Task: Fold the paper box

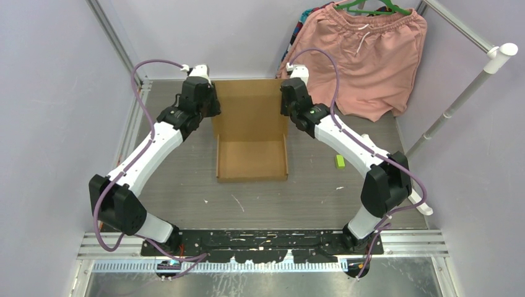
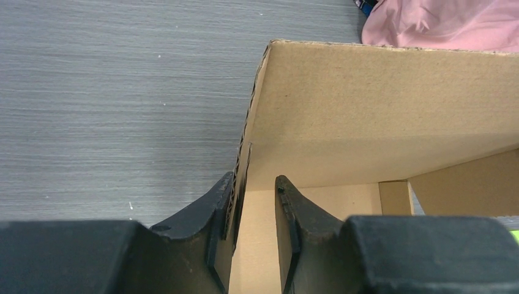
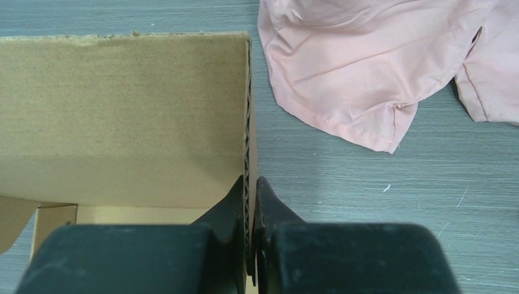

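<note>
The paper box [image 1: 251, 159] lies at the middle of the grey table [image 1: 179, 185], between the two arms and square to the near edge. Its near part is formed into a shallow tray with low walls on the left, right and near sides. Its far panel [image 1: 249, 108] is raised from the tray's back edge towards the rear wall. The left gripper [image 2: 254, 179] is at the left side of that raised panel, with its jaws partly apart and set either side of the corrugated edge. The outer finger [image 2: 215, 208] lies against the cardboard. The inner finger [image 2: 292, 211] appears to stand clear of it, though the lower part of the gap is in shadow and contact there cannot be confirmed. The right gripper [image 3: 251, 182] is at the matching right side of the panel, with its jaws drawn together and clamped directly on the corrugated edge, no gap visible on either face. Both arms reach forward and inward from their bases, their wrists level with each other across the box. Pink shorts [image 1: 371, 55] hang from a green hanger [image 1: 371, 7] at the far right corner; the hem reaches the table just beside the box's far right corner, and the right wrist view shows the two slightly apart. A small green object [image 1: 339, 161] lies on the table right of the tray, under the right forearm. A white pipe rail [image 1: 470, 93] runs along the right side.
</note>
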Action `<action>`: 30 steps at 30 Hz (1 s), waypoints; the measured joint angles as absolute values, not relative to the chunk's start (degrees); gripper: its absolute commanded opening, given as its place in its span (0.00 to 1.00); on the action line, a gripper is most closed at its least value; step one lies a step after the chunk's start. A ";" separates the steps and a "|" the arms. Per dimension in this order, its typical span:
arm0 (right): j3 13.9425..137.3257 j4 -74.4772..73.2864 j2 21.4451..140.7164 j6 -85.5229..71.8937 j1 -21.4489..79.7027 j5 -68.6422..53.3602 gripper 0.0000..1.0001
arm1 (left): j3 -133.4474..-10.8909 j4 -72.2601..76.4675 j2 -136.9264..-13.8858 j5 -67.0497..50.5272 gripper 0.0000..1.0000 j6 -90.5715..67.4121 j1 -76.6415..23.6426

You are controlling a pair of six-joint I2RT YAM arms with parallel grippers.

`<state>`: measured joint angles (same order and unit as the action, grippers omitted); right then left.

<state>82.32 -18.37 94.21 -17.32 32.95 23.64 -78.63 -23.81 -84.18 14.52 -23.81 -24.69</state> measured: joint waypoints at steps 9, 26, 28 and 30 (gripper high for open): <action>81.47 -16.71 94.21 -20.14 33.34 27.62 0.01 | -77.25 -20.43 -84.18 14.61 0.29 -25.74 -24.75; 79.94 -13.89 94.21 -22.06 33.91 32.51 0.01 | -75.29 -17.82 -84.23 19.92 0.27 -31.05 -27.11; 79.31 -13.21 94.21 -22.41 34.13 33.15 0.01 | -75.29 -17.89 -84.25 21.39 0.27 -31.59 -27.62; 78.96 -12.60 94.21 -22.65 34.30 33.76 0.01 | -75.29 -18.04 -84.25 22.76 0.26 -32.36 -28.03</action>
